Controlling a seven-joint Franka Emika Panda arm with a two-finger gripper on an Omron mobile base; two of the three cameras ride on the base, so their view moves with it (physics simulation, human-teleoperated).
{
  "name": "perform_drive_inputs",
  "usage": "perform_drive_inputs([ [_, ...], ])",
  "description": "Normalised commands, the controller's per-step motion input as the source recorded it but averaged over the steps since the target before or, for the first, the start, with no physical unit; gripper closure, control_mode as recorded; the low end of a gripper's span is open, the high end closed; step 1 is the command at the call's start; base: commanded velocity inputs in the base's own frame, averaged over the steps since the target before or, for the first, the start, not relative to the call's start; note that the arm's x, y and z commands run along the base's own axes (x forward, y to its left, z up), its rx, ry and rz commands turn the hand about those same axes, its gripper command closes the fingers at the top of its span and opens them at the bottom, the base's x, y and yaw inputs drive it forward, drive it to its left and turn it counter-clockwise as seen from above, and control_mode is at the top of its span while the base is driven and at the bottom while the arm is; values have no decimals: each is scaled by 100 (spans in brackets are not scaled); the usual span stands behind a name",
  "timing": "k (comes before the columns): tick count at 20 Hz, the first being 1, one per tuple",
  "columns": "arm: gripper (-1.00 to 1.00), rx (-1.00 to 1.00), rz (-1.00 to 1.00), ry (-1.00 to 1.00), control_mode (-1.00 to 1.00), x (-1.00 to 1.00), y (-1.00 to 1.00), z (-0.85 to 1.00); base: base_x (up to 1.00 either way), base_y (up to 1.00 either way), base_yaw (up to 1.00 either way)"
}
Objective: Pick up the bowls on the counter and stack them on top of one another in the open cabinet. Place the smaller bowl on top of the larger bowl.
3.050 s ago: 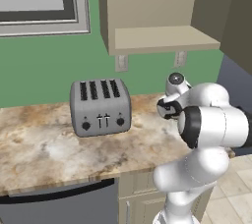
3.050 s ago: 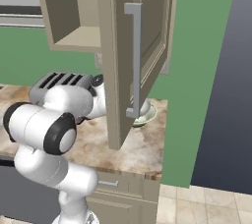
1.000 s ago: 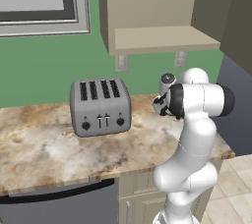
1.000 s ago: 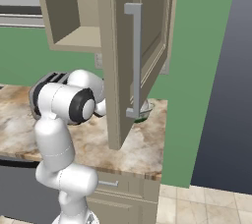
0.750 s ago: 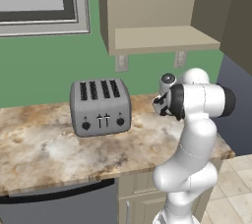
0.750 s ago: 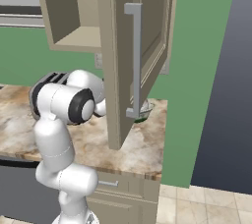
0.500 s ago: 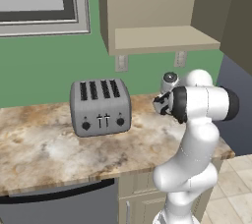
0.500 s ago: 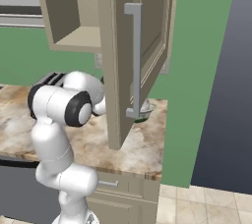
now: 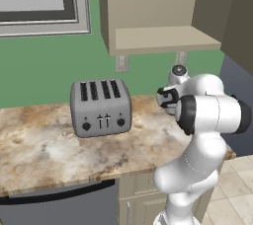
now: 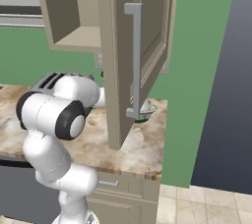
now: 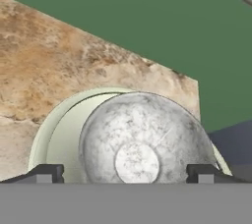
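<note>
Hand view: the smaller bowl (image 11: pixel 142 142), grey-white and mottled, sits nested inside the larger bowl (image 11: pixel 54 139), pale green-cream, whose rim shows as a crescent on one side. Both rest on the marbled surface (image 11: pixel 59 61), close to its end by the green wall.

The gripper (image 11: pixel 125 173) hangs right over the bowls. Its fingers (image 11: pixel 47 173) are spread wide, one tip at each side of the mottled bowl, gripping nothing.

In the right base view a sliver of the bowls (image 10: pixel 147 110) peeks past the cabinet door (image 10: pixel 140 56), on the surface's far corner. The open cabinet (image 9: pixel 163 39) and its shelf are above and behind the toaster (image 9: pixel 101 108).

Handling, as a guess: both look rigid, glazed, light, probably slippery and chippable. The rounded walls give little purchase, so a rim pinch looks best, one finger inside and one outside. Since they are nested, lifting the inner one could drag or rock the outer one.
</note>
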Motion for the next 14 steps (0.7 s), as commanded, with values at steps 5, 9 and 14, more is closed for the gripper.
perform_drive_inputs([
  [5,-100,3,-5,0,-100,-45,-8,30,0,0,0],
  [9,-100,0,0,6,-100,-51,1,3,0,0,0],
  [14,-100,-2,9,16,-100,-21,16,0,0,0,0],
])
